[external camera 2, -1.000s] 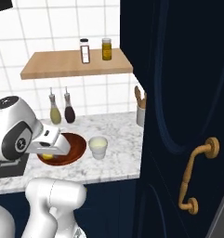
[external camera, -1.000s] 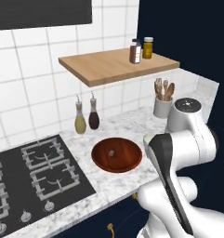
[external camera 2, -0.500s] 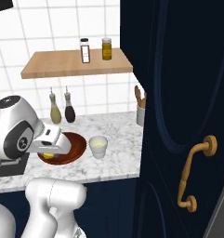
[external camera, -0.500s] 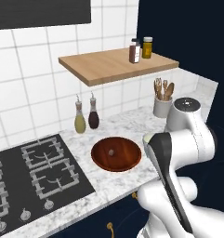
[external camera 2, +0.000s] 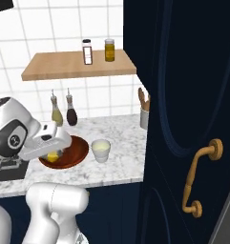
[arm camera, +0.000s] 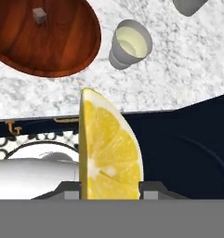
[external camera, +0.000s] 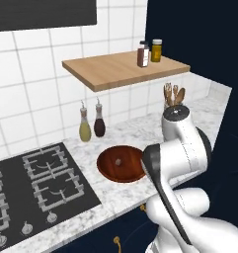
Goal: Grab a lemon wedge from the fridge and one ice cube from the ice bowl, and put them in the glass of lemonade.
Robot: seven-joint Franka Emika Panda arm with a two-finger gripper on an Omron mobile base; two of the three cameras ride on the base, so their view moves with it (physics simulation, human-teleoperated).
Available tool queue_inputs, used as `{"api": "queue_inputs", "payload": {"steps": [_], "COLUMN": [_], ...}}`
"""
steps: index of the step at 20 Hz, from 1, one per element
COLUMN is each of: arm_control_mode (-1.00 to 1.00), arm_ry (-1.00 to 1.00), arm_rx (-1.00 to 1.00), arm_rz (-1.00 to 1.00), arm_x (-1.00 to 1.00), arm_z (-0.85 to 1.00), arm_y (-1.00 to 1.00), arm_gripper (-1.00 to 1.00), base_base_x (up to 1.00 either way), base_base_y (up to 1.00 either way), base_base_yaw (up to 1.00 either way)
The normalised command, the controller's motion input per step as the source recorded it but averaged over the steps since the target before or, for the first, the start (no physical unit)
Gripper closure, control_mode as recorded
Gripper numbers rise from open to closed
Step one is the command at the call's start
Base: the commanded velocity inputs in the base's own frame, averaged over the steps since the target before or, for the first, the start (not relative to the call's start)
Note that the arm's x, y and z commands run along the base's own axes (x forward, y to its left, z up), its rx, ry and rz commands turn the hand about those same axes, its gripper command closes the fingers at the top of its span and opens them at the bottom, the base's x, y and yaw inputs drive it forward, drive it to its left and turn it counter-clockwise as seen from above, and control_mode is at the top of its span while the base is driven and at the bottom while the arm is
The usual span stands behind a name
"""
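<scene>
My gripper [arm camera: 109, 187] is shut on the lemon wedge [arm camera: 108, 139], a bright yellow slice standing upright between the fingertips. In the right base view the gripper [external camera 2: 53, 153] covers the left part of the ice bowl [external camera 2: 77, 148], and the lemon wedge [external camera 2: 53, 157] shows under it. An ice cube [arm camera: 38, 15] lies in the reddish-brown ice bowl [arm camera: 62, 51]. The glass of lemonade [arm camera: 129, 42] stands just right of the bowl, apart from the gripper. The bowl [external camera: 110, 170] and its cube [external camera: 119, 161] also show in the left base view. The fridge is out of view.
A grey utensil holder [external camera 2: 144, 116] stands at the counter's right end. Two oil bottles [external camera 2: 64, 113] stand at the tiled wall under a wooden shelf [external camera 2: 78, 66]. A black hob [external camera: 31, 188] lies left of the bowl. A navy door with a gold handle [external camera 2: 202, 176] is close on the right.
</scene>
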Motion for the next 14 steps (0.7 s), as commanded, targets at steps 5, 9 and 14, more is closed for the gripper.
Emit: {"api": "queue_inputs", "payload": {"steps": [5,9,14], "arm_control_mode": [-1.00,-1.00,-1.00], "arm_ry": [0.17,0.15,0.22], "arm_rx": [-0.32,-0.30,-0.24], "arm_rz": [0.22,0.17,0.10], "arm_x": [0.04,0.07,0.16], "arm_z": [0.00,0.01,0.00], "arm_y": [0.00,-0.08,-0.37], "arm_gripper": [1.00,1.00,1.00], "base_base_x": [0.00,0.00,0.00], "base_base_y": [0.00,0.00,0.00], "base_base_yaw": [0.00,0.00,0.00]}}
